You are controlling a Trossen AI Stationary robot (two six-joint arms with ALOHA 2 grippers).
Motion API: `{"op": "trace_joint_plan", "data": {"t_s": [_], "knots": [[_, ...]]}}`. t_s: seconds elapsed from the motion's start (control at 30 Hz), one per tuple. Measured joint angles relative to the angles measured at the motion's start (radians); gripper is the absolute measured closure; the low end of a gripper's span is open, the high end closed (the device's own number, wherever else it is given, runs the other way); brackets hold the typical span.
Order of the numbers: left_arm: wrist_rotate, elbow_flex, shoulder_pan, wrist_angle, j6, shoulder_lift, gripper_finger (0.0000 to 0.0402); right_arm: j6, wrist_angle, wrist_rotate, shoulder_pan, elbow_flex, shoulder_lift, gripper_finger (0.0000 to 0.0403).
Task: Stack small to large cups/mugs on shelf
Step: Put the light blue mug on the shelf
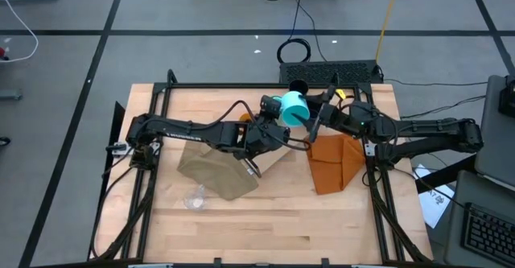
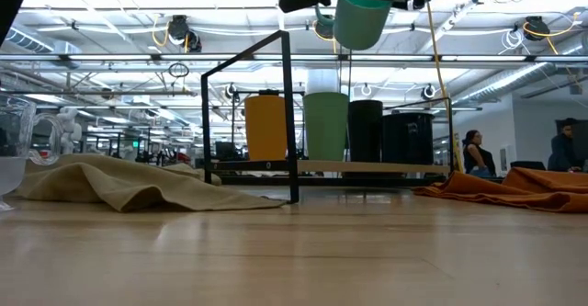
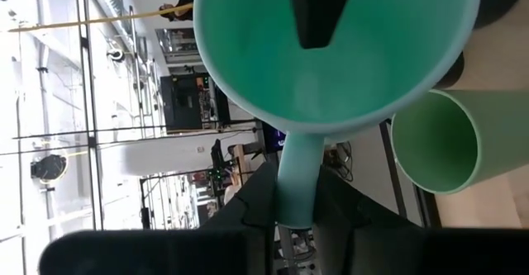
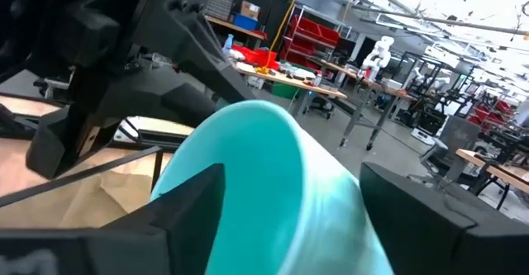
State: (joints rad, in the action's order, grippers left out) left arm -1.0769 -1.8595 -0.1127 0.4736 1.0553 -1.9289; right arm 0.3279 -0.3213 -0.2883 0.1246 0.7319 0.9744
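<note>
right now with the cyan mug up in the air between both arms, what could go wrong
1. The left gripper pinches only the cyan mug's handle while the right gripper straddles its body, fingers open. A mistimed handover could drop it.
2. The mug hangs above the shelf, where the orange cup, green cup and black tumbler stand close together. A fall could topple them.

A robotics lab: workbenches (image 4: 331,93), red bins (image 4: 318,35).

Olive-tan cloth (image 1: 216,170) lies crumpled; orange folded cloth (image 1: 335,162) well apart.
</note>
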Motion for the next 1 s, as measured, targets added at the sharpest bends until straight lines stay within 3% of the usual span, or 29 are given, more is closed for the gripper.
{"op": "trace_joint_plan", "data": {"t_s": [0.57,1.0], "knots": [[-0.013,0.0,-0.002,-0.004,0.025,0.0,0.0352,0.021,-0.001,-0.018,-0.001,0.001,0.0,0.038],[-0.013,0.0,-0.001,-0.02,0.046,0.0,0.0352,0.028,0.005,-0.053,-0.002,0.0,0.001,0.0398]]}}
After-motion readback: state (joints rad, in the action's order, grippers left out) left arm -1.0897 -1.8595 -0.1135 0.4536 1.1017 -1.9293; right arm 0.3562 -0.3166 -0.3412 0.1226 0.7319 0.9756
